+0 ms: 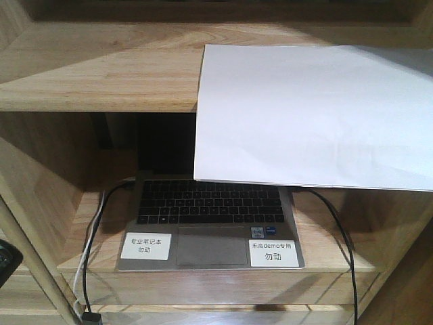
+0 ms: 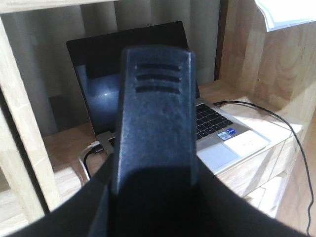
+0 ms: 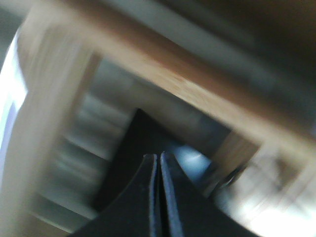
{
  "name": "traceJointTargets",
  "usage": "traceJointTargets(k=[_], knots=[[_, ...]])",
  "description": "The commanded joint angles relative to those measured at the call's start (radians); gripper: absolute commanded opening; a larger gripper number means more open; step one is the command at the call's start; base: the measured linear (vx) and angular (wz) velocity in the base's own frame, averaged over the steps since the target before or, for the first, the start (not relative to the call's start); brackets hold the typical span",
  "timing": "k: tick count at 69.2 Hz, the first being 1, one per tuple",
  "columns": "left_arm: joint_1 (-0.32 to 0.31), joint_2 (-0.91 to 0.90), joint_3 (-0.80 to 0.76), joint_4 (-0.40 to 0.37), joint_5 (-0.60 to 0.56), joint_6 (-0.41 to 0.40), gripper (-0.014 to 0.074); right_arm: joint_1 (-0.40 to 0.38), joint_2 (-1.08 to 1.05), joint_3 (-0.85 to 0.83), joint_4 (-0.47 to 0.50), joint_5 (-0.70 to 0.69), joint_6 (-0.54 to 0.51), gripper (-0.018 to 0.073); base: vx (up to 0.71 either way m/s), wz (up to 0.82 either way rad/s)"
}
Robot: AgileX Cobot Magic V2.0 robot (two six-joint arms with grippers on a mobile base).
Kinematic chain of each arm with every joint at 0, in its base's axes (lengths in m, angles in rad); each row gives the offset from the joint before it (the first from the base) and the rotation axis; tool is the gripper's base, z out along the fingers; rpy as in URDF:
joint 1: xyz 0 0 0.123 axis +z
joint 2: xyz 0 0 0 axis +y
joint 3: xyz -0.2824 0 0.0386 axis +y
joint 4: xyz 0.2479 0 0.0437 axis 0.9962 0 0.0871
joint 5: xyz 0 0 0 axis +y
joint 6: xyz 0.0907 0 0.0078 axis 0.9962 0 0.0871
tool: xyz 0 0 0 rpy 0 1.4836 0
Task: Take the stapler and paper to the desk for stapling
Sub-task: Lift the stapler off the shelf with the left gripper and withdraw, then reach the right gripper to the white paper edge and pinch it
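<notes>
In the left wrist view a black stapler (image 2: 155,98) stands end-on with three grooves near its top, and my left gripper (image 2: 155,173) is shut on it, a dark finger on each side. The white paper (image 1: 314,115) lies on the upper shelf, and its front edge overhangs the laptop below. Its corner also shows as paper (image 2: 286,15) at the top right of the left wrist view. My right gripper (image 3: 159,157) is shut, its fingertips pressed together with nothing between them, in a blurred view under a wooden shelf. The desk is out of view.
A light-wood shelf unit (image 1: 101,74) fills the front view. An open laptop (image 1: 210,223) with two white labels sits on its lower shelf. Black and white cables (image 1: 95,223) run off its left side, and another black cable (image 1: 342,237) runs off the right.
</notes>
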Motion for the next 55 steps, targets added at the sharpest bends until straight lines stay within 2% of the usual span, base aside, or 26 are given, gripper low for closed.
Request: traceJointTargets(k=[1,5,14,25,32,43,55], knots=[[-0.005,0.01,-0.03,-0.005,-0.122,0.0,-0.0006,0.004,-0.009,0.005,-0.049,-0.045,0.098,0.0004,0.0,0.0],[-0.005,0.01,-0.03,-0.005,-0.122,0.0,-0.0006,0.031,-0.009,0.005,-0.075,-0.044,0.094,0.0033,0.0,0.0],[-0.005,0.01,-0.03,-0.005,-0.122,0.0,-0.0006,0.167,-0.009,0.005,-0.097,-0.028,0.09,0.0139,0.0,0.0],[-0.005,0.01,-0.03,-0.005,-0.122,0.0,-0.0006,0.341,-0.009,0.004,-0.101,-0.042,0.075,0.0333,0.0,0.0],[-0.005,0.01,-0.03,-0.005,-0.122,0.0,-0.0006,0.427,-0.009,0.004,-0.11,-0.123,0.075,0.0451,0.0,0.0],[-0.005,0.01,-0.03,-0.005,-0.122,0.0,-0.0006,0.48,-0.009,0.002,-0.117,-0.269,0.092,0.0568,0.0,0.0],[-0.005,0.01,-0.03,-0.005,-0.122,0.0,-0.0006,0.48,0.043,-0.012,-0.101,-0.318,0.11,0.0579,0.0,0.0]])
